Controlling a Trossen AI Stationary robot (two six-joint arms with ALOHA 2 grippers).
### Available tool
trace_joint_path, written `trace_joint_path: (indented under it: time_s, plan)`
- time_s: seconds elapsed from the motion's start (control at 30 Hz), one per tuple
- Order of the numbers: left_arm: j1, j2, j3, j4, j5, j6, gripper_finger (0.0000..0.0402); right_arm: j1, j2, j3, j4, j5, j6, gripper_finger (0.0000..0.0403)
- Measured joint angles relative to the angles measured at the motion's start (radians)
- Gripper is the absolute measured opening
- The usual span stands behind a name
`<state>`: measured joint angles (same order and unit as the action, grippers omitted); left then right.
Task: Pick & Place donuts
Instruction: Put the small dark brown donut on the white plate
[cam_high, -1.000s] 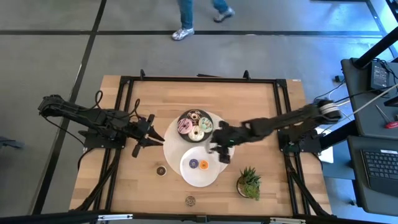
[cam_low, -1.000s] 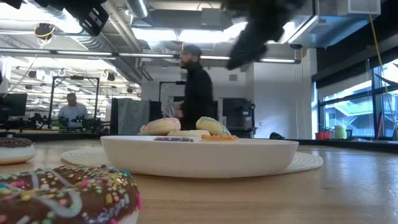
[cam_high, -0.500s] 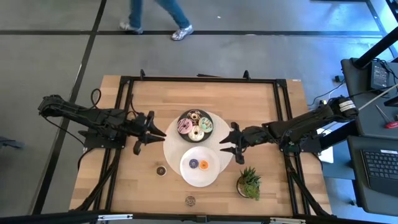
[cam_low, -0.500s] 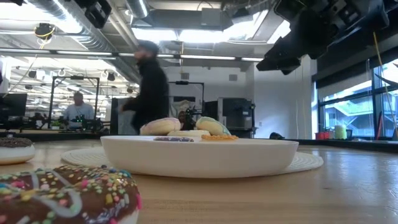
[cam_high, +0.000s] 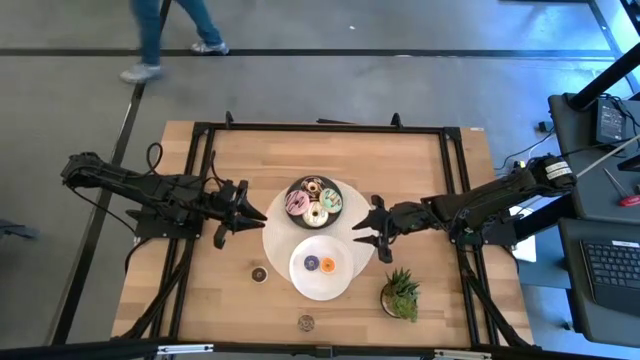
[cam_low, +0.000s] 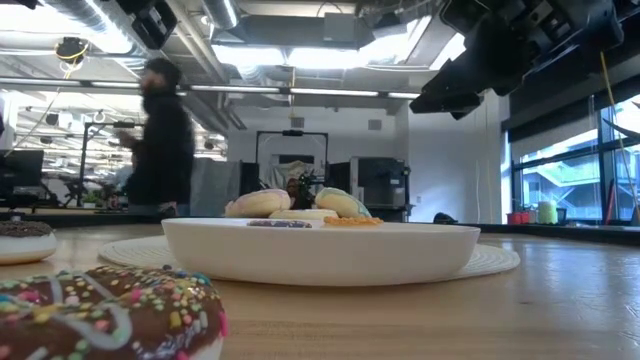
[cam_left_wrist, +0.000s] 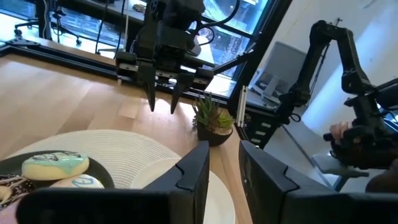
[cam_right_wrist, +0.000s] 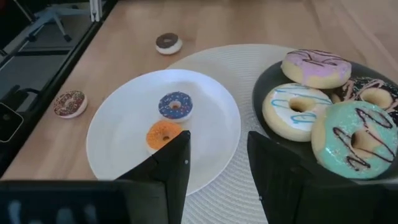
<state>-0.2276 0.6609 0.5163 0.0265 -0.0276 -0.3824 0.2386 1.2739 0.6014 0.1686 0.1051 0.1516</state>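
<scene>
**Ana:** Two minis, the orange mini (cam_right_wrist: 163, 134) and the purple mini (cam_right_wrist: 175, 105), sit on the white plate (cam_right_wrist: 118, 149). Four iced donuts, pink donut (cam_right_wrist: 316, 67), white donut (cam_right_wrist: 291, 109), green donut (cam_right_wrist: 357, 137) and a sprinkled brown donut (cam_right_wrist: 373, 93), crowd the dark plate (cam_high: 316, 201). Two more lie loose on the counter (cam_high: 240, 290): a dark mini (cam_high: 259, 273) and a sprinkled one (cam_high: 306, 322).

**Ben:** And the claws?

**Ana:** The right claw (cam_high: 368, 228) hangs beside the white plate, fingers parted, holding nothing. The left claw (cam_high: 244, 211) waits near the woven mat (cam_high: 275, 232), parted only narrowly, also empty.

**Ben:** What worries you?

**Ana:** The dark plate is packed tight. I judge that a finger going down for one iced donut could shove its neighbour over the rim. The minis are small; a claw closing off-centre might flick one across the plate.

**Ben:** Anything else?

**Ana:** Both arms face the same plates, so reaching together could bring them into contact. The potted plant (cam_high: 401, 295) stands near the right arm's likely path to the loose donuts.
</scene>
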Motion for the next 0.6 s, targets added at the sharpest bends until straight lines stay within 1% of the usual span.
trace_joint_path:
  time_s: [0.1, 0.2, 0.47, 0.6]
  plan:
    - [0.0, 0.0, 0.0, 0.0, -0.001, 0.0, 0.0087, 0.0, 0.0, 0.0, 0.0, 0.0, 0.004, 0.0161]
    - [0.0, 0.001, 0.0, -0.005, -0.005, 0.004, 0.01, 0.0, 0.0, 0.0, -0.001, 0.0, 0.013, 0.0161]
    - [0.0, 0.032, 0.0, -0.002, -0.004, 0.089, 0.0164, 0.0, 0.0, 0.0, -0.003, 0.0, 0.023, 0.0161]
    - [0.0, 0.041, 0.0, -0.001, 0.026, 0.069, 0.0188, 0.0, 0.001, 0.0, -0.003, 0.0, 0.023, 0.0161]
